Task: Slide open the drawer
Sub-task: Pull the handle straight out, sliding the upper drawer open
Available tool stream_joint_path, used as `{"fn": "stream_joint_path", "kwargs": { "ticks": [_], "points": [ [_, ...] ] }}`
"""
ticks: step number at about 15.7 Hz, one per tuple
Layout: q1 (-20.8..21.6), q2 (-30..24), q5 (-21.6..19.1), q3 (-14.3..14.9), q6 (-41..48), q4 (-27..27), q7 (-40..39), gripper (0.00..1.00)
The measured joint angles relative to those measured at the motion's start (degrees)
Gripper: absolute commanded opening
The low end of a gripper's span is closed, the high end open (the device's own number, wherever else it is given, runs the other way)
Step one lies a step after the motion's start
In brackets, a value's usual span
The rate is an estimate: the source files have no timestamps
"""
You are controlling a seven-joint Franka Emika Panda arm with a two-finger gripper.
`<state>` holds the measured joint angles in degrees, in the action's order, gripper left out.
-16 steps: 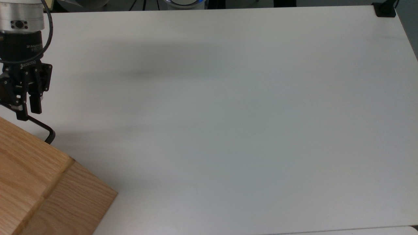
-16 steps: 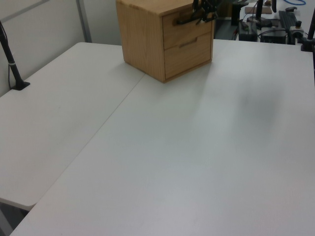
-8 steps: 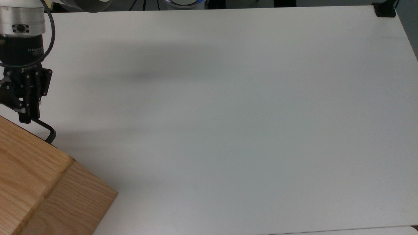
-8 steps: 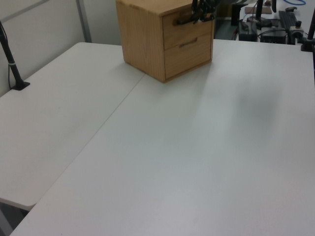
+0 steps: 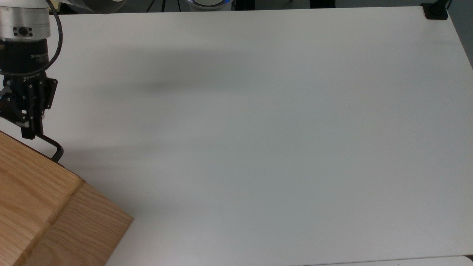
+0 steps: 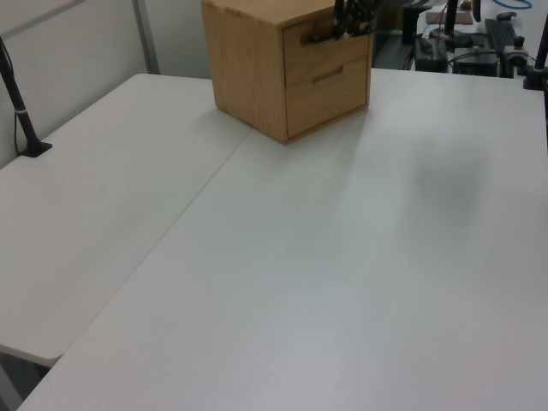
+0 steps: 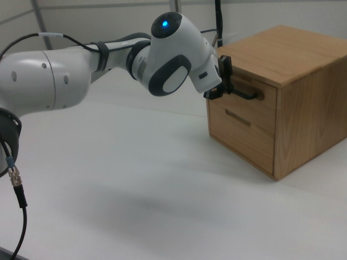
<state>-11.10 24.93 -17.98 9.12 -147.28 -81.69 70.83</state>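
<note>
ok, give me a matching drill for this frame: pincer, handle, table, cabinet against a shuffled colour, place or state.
Things:
1. pincer
2. handle
3. table
4. cabinet

Descriptions:
A. white top
B. light oak
C. thin black bar on the upper drawer front
D. closed around the bar

Pairs: 1-D, 2-C, 3-A, 4-B
</note>
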Motion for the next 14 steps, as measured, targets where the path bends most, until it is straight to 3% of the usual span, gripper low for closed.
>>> {"fn": "stream_joint_path", "kwargs": {
  "ticks": [7, 14],
  "points": [
    [-0.07, -0.32, -0.3, 0.01, 0.49, -0.24, -2.09, 0.0],
    [-0.55, -2.78, -0.84, 0.05, 7.16, -1.11, -4.73, 0.0]
  ]
}}
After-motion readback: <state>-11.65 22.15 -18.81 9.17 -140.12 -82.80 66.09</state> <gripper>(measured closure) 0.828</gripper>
